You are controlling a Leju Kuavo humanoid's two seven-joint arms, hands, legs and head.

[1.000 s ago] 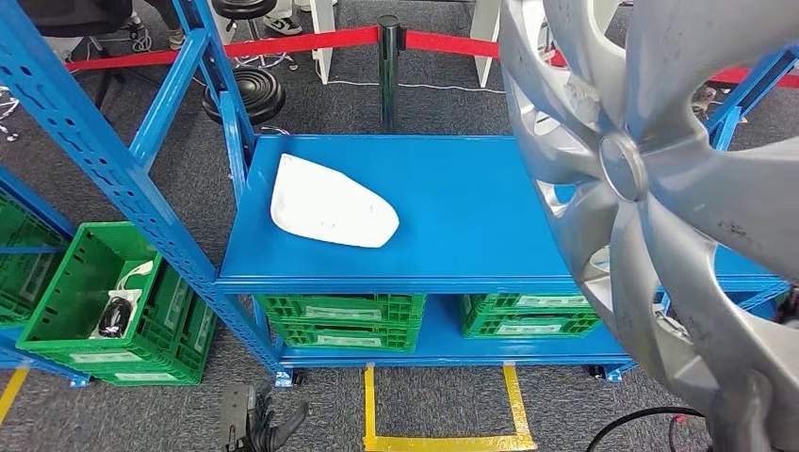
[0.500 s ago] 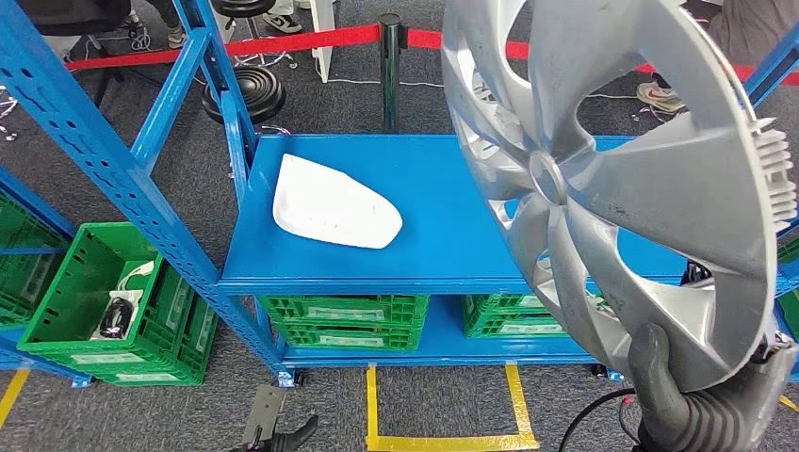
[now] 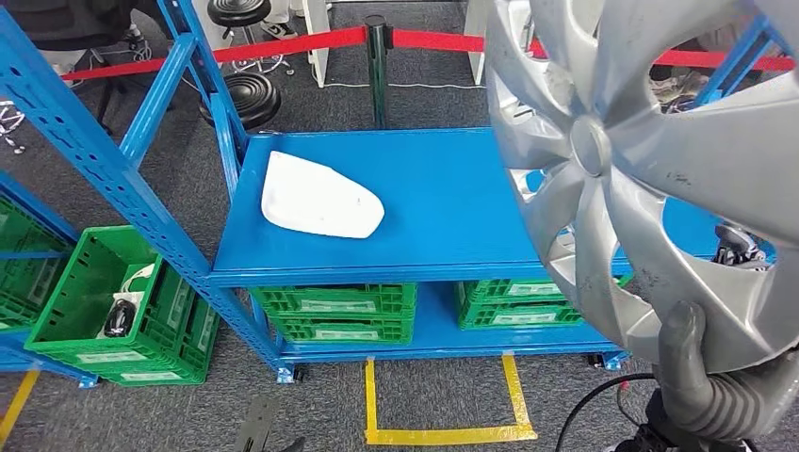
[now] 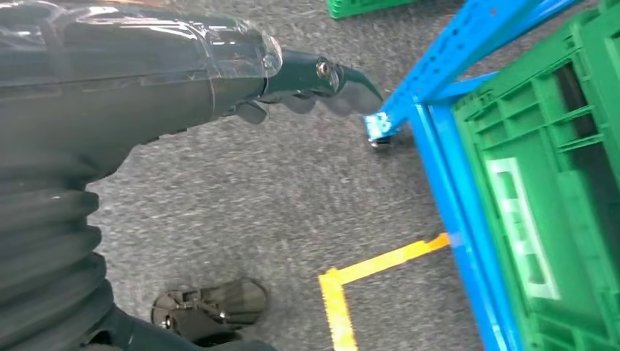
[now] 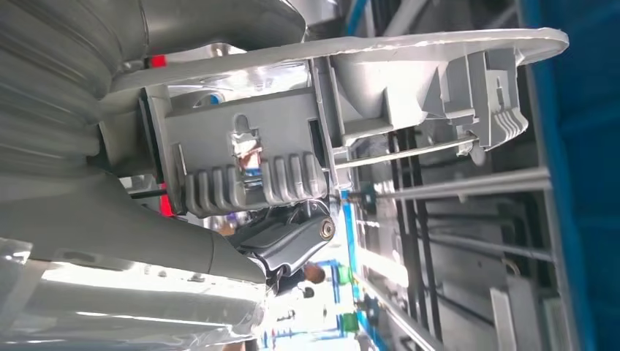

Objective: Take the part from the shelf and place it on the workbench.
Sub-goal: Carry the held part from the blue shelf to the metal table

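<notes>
Hubcap swung rightward and up since earlier frame.
Gripped at lower rim by right hand; disc upright above fingers; left hand empty, hanging.

The right hand has a thick, matte grey thumb rising from a grey ribbed cover. The left hand is dark grey under a glossy, crinkled clear film, with darker fingers, a small round silver screw, and ribbed cover.

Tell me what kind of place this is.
Probably a warehouse or workshop test area: blue steel racking, green parts crates, yellow floor tape and a red barrier belt.
</notes>
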